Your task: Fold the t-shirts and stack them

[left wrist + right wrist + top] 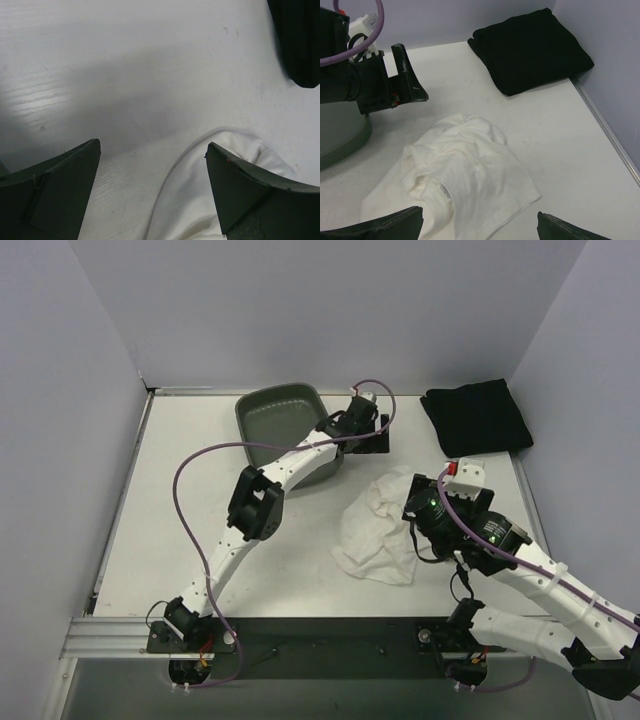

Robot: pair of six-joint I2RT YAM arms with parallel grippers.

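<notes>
Tabletop (180,540): flat white surface with a faint wood-grain texture. Three items lie directly on it.
Black t-shirt (477,416): folded into a compact rectangle, positioned in the far right corner.
White t-shirt (378,530): unfolded, crumpled heap, right of centre, well apart from the black t-shirt.
Dark green plastic tray (275,412): far centre, resting on its base, opening upward

Cropped, blurred corner: probably black t-shirt (300,40).
</notes>
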